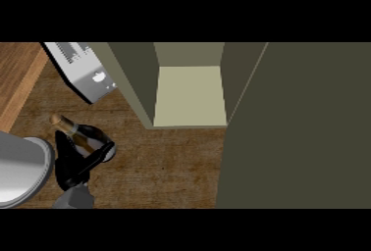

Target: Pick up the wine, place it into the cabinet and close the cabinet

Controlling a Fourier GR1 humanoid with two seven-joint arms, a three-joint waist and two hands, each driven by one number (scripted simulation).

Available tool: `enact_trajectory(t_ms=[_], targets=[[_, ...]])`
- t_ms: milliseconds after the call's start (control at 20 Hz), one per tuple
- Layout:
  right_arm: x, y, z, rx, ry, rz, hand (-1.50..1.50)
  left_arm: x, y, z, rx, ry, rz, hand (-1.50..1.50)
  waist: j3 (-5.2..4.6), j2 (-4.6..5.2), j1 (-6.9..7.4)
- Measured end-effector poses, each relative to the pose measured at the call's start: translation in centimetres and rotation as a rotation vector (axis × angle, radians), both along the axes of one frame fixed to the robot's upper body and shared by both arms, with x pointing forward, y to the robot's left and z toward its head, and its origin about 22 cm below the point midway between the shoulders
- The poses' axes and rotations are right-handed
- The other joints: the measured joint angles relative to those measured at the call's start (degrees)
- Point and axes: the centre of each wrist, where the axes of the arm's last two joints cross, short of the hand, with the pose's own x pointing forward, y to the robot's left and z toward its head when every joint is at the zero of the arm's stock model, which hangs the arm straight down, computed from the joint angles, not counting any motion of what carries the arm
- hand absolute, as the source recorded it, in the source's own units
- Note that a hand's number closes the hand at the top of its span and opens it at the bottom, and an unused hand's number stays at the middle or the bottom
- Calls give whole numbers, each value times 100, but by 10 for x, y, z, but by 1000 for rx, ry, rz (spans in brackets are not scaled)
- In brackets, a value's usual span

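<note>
1. Brown, wood-grained counter top (pixel 167 166) fills the lower middle of the head view, and everything in reach stands on or over it.
2. Nearest, at the lower left edge, a pale grey rounded object (pixel 22 169) shows; what it is I cannot tell.
3. Just beside it, 1 grey forearm rises from the bottom edge and ends in the black left hand (pixel 76 159), whose fingers and thumb are curled round the dark wine bottle with a tan neck (pixel 72 130).
4. The bottle lies tilted in that grasp, neck pointing up and left, over the counter and well left of the cabinet; whether its base touches the surface is hidden by the hand.
5. No right hand shows anywhere.
6. By my reading, the picking-up step is in hand or just done: the bottle is grasped but not yet carried.
7. The next move likely calls for carrying the bottle right and away toward the opening, and righting it so it can stand on the shelf.
8. Farther on, the olive-green open cabinet (pixel 138 83) shows a cream inner shelf (pixel 190 95), bare where visible.
9. Its large olive door panel (pixel 297 127) takes up the right side, swung open; closing it comes last.
10. Farthest left, a silvery metal appliance with knobs (pixel 83 71) sits near a lighter wooden strip (pixel 14 78).
</note>
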Motion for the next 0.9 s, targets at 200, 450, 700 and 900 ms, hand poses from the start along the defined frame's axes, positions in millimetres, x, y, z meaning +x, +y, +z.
enact_trajectory(t_ms=[200,450,700,900], targets=[[1,-1,1,-3,6,-7,-150,2,-3,-2,-19,-17,-19,-150,1,-3,13],[0,2,1,10,15,2,-150,16,-11,0,-16,-35,-24,150,1,-2,2],[2,-1,4,-10,8,-10,-150,24,-12,0,16,-40,-29,150,3,1,-17],[3,-3,4,-17,-3,-16,-150,29,-14,0,61,-40,-28,150,3,4,-7]])
